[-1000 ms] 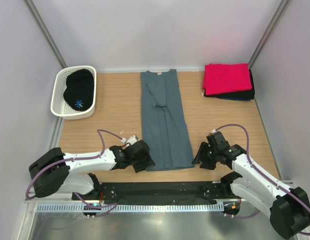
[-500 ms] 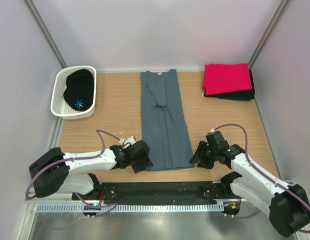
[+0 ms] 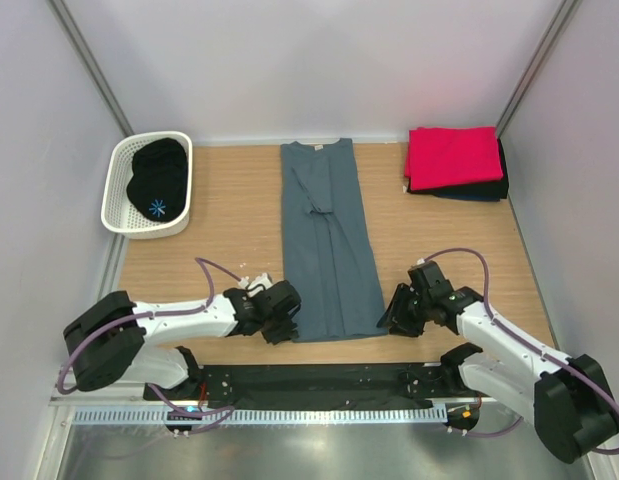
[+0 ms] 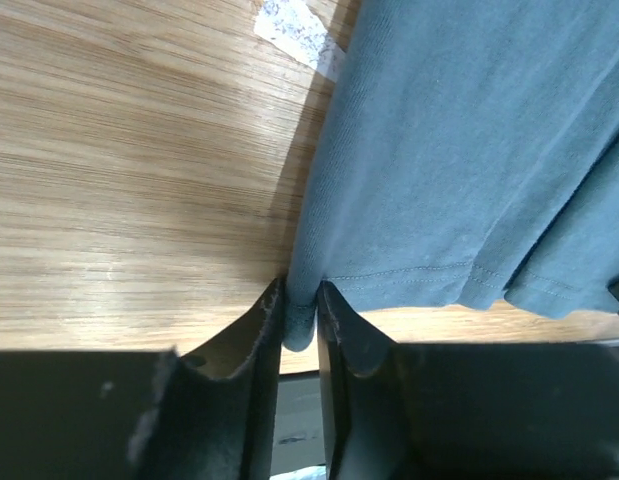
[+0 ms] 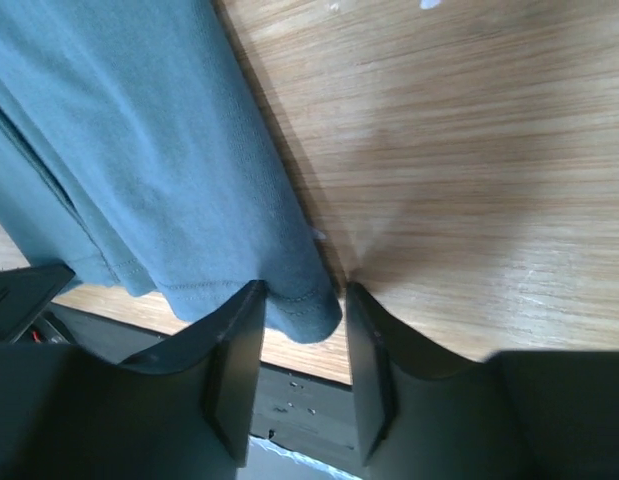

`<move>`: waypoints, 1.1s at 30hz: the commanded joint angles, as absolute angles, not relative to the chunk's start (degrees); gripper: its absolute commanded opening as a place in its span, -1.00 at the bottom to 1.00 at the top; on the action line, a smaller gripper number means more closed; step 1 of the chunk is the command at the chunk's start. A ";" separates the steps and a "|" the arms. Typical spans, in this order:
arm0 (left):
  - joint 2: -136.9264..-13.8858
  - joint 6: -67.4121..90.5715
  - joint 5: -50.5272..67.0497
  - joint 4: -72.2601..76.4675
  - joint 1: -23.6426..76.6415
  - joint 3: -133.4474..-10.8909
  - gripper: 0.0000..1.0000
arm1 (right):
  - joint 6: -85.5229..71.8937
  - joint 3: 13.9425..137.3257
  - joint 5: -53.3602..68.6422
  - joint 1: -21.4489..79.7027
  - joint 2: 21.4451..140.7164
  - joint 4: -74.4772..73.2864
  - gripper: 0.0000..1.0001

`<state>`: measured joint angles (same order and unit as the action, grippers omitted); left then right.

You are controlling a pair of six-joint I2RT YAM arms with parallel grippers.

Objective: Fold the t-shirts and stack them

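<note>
A slate blue-grey t-shirt [image 3: 327, 240] lies folded lengthwise in a long strip down the middle of the table, collar at the far end. My left gripper [image 3: 289, 322] is shut on its near left hem corner [image 4: 301, 322]. My right gripper [image 3: 387, 318] is open, its jaws standing either side of the near right hem corner [image 5: 301, 312]. A folded bright red t-shirt [image 3: 451, 156] lies on a dark folded one [image 3: 479, 190] at the far right. A black shirt [image 3: 157, 176] sits in the white basket [image 3: 119, 212].
The white perforated basket stands at the far left. A black strip [image 3: 319, 382] runs along the table's near edge between the arm bases. A small white label [image 4: 294, 26] lies on the wood beside the shirt's left edge.
My right gripper has slid left until its jaws straddle the shirt's near right corner. My left gripper has stayed at the near left corner.
</note>
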<state>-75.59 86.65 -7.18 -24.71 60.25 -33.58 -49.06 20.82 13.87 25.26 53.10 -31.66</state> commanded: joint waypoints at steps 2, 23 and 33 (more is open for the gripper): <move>-78.92 85.26 -8.35 -28.48 60.47 -34.10 -0.62 | -48.69 21.88 14.24 25.05 55.89 -30.15 -0.20; -75.41 78.93 -7.65 -38.32 59.07 -37.00 -1.00 | -54.93 19.96 15.56 26.37 49.05 -32.17 -0.98; -72.16 73.39 -6.41 -38.76 53.70 -39.28 -1.00 | -51.78 24.25 15.03 26.81 50.70 -29.88 -0.98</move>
